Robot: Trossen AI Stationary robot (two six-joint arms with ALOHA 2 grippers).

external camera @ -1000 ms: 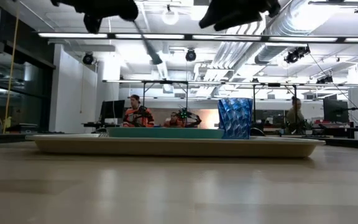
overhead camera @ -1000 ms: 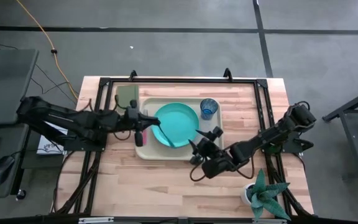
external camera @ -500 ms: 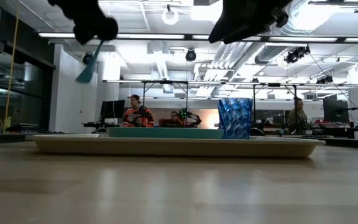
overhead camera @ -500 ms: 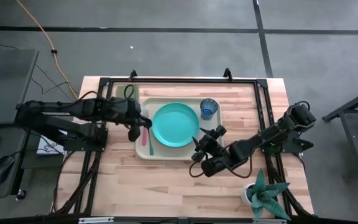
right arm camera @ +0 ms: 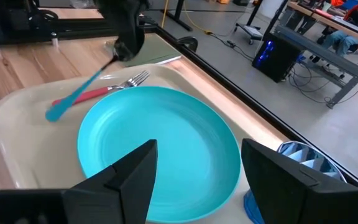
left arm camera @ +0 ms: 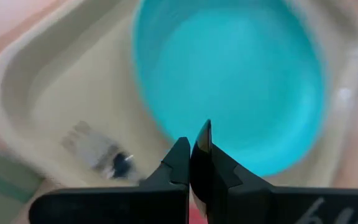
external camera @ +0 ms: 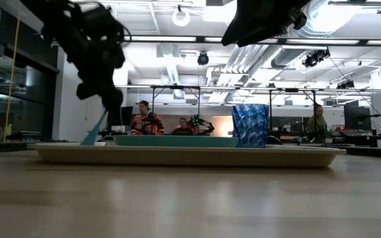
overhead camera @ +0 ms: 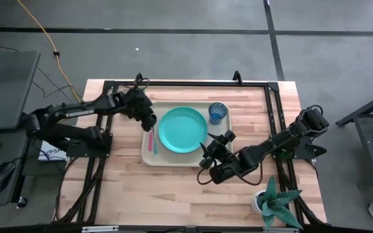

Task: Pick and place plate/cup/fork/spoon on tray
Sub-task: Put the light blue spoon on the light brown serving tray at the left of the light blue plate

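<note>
Nearest you, the right gripper (overhead camera: 214, 147) waits just off the near right corner of the tray (overhead camera: 173, 159), its fingers (right arm camera: 120, 183) spread wide and empty, pointed at the plate (overhead camera: 183, 129). The tray lies mid-table; the plate sits flat at its centre, the cup (overhead camera: 217, 112) stands upright in the far right corner, and the fork (right arm camera: 101, 92) lies in the left strip of the tray, beside the plate, tines toward the far side. Farther off, the left gripper (overhead camera: 146, 119) hangs over the far left part of the tray with its fingers (left arm camera: 182, 163) pressed together on the bowl end of the spoon (right arm camera: 79, 94). The spoon slopes down from the gripper, blue handle lowest; its tip is at or just above the tray floor, between the fork and the plate, and you cannot tell from these views whether it touches. The step in hand is judged to be placement of the spoon, the last item not yet lying on the tray. Your next move calls for lowering the spoon until it rests beside the fork, clear of the plate rim, then parting the fingers and lifting straight up so the handle is not dragged.
</note>
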